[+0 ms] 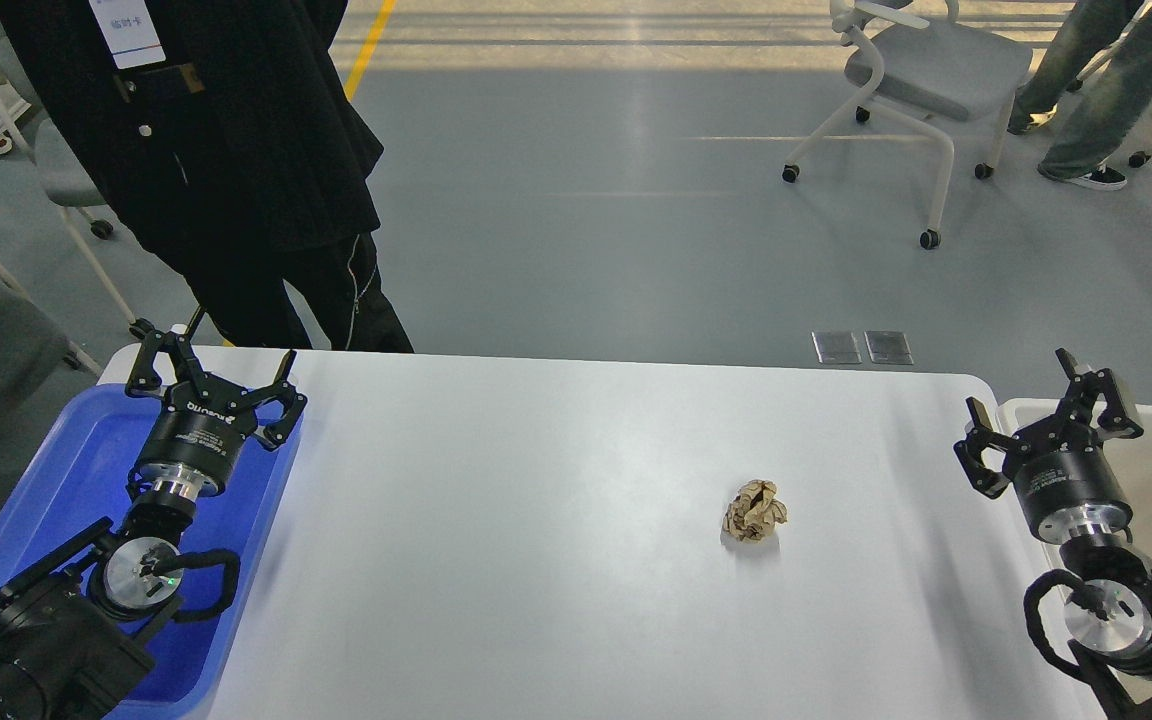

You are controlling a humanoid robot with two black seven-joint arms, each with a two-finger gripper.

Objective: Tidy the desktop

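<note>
Between both open end effectors: desktop (556,560) | L (216,380) | R (1051,420)

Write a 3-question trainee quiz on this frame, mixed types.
1. True or false: the paper ball lies in the blue tray.
2. Which gripper is nearer the ball? A) left B) right
3. Fill in: both grippers are ___.

Key: 1. False, it lies on the desktop. 2. B. 3. open, neither holding anything.
</note>
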